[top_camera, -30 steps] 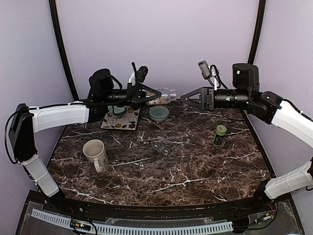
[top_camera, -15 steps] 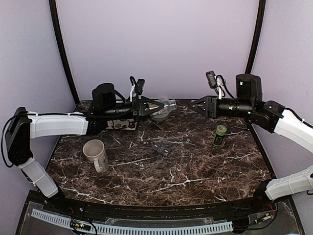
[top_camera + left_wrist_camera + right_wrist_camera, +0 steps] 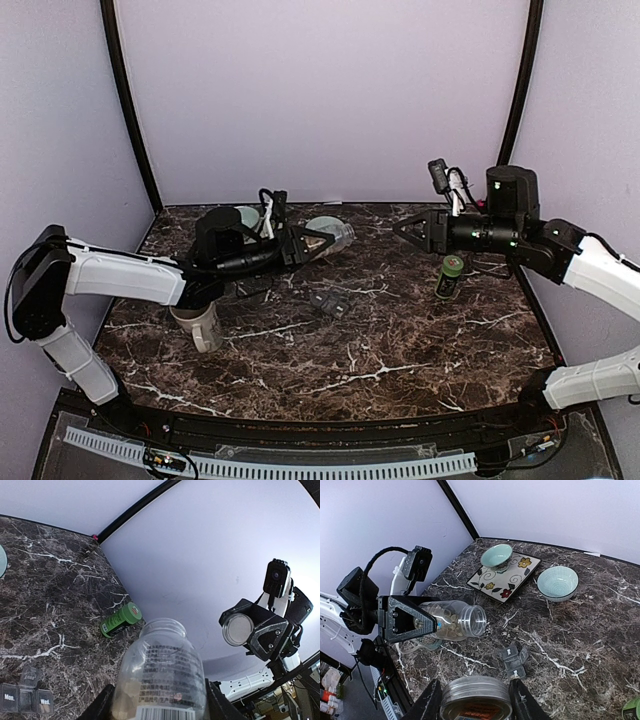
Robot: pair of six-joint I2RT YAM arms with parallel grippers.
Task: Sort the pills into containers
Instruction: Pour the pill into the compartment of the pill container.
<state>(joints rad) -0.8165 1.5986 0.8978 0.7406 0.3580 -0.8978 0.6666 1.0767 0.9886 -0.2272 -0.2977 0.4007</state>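
Observation:
My left gripper is shut on a clear pill bottle, held on its side above the table with its open mouth pointing right. Tan pills lie inside the bottle. In the left wrist view the bottle fills the space between the fingers. My right gripper is shut on the bottle's round lid, held in the air to the right of the bottle. The lid faces the bottle mouth, well apart from it. A small grey pill organizer with open flaps lies on the table below and between them.
A green bottle stands at the right. A beige mug sits under my left arm. At the back, a floral square plate carries a teal bowl, and a second ribbed bowl sits beside it.
My left arm has come down and forward with the bottle, now over the table's middle left. My right arm has drawn back to the right with the lid, widening the gap.

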